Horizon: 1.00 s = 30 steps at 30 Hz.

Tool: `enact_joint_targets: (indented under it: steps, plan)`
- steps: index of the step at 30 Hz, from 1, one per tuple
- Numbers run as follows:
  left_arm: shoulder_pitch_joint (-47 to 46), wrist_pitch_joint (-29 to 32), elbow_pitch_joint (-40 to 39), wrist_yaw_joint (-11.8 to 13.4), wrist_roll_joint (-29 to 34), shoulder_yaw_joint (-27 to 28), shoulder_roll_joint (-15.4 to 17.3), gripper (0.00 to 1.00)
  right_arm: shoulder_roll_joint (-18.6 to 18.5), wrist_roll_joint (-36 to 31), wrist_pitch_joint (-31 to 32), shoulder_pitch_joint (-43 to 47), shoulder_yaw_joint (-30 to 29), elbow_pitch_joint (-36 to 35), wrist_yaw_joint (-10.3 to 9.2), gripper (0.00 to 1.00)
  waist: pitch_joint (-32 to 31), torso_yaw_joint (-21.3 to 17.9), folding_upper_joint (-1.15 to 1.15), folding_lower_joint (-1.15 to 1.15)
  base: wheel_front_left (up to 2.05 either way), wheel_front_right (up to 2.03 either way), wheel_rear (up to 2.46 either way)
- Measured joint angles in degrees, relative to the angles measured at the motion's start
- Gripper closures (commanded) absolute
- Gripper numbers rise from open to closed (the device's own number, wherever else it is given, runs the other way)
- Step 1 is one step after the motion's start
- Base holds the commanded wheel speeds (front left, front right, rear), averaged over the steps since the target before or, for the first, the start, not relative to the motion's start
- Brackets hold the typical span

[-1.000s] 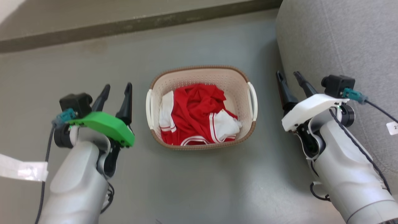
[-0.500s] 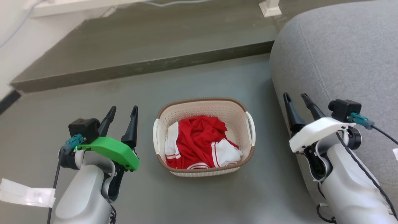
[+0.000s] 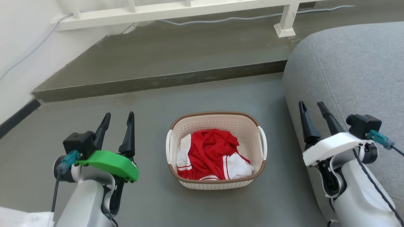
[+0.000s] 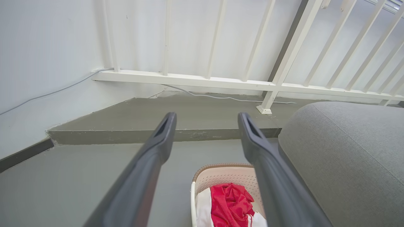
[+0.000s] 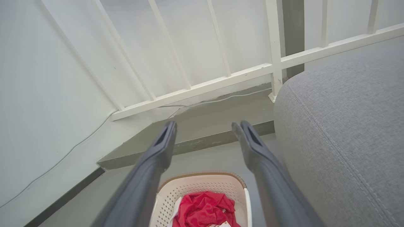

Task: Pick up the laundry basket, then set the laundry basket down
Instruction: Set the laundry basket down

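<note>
Pre-pick, with left gripper (image 3: 119, 114) and right gripper (image 3: 310, 104) spread empty flanking laundry basket (image 3: 217, 126); next, closing in on side handles (image 3: 264, 142).

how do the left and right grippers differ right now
The left gripper wears a green cover, while the right gripper wears a white one. The left gripper is over bare floor on the left of the laundry basket. The right gripper is on the basket's right, by the grey sofa. Both have open, empty jaws pointing up the head view, apart from the basket.
</note>
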<state>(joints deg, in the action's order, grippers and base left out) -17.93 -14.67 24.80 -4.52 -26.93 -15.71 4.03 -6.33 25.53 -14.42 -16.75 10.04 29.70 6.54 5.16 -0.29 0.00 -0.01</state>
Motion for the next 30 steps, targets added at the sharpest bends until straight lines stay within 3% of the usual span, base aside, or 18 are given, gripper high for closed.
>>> enact_joint_targets:
  steps: [12,20,30]
  plan:
    - [5.8,0.0,-7.1,0.4,2.1,4.1,-0.9,0.00,1.1,-4.5,0.0,5.5,-2.2,-10.3,-0.01,0.00,-1.4,0.6,0.00,0.00,0.00,0.00,0.00]
    - [8.8,0.0,-11.2,0.5,7.8,4.7,-0.9,0.00,1.9,-5.9,0.0,9.6,-3.0,-13.1,-0.01,0.00,-1.8,0.6,0.00,0.00,0.00,0.00,0.00]
    - [11.7,0.0,-13.2,0.7,8.9,5.4,-1.1,0.00,2.5,-8.5,0.0,11.7,-3.5,-16.1,-0.01,0.00,-2.1,0.4,0.00,0.00,0.00,0.00,0.00]
